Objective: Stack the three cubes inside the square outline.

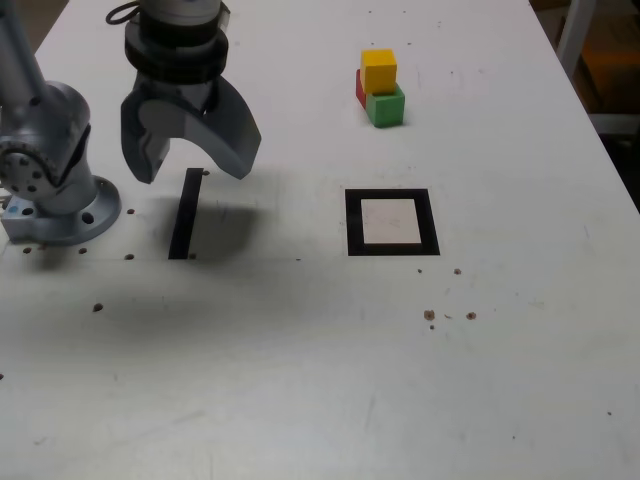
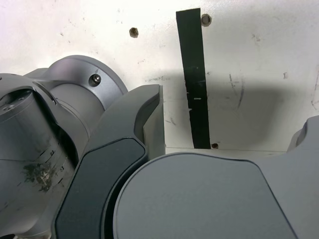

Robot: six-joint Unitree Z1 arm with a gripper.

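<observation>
Your grey gripper [image 1: 190, 165] hangs wide open, empty, above the strip [image 1: 185, 213]. Matte cubes [image 1: 379, 88] cluster far right, beyond the outline [image 1: 392, 222]; nothing between.

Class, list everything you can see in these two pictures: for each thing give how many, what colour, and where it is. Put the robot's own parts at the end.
yellow cube: one, yellow, resting on top of the red and green cubes, beyond the square outline.
green cube: one, green, on the table, touching the red cube.
red cube: one, red, mostly hidden behind the other two.
square outline: one, black frame with whitish centre, nothing in it.
tape strip: one, black, straight, below the gripper.
table: one, white, speckled with small holes.
arm base: one, grey, at the exterior view's left.
gripper: one, dark grey, open, holding nothing, above the strip.
</observation>
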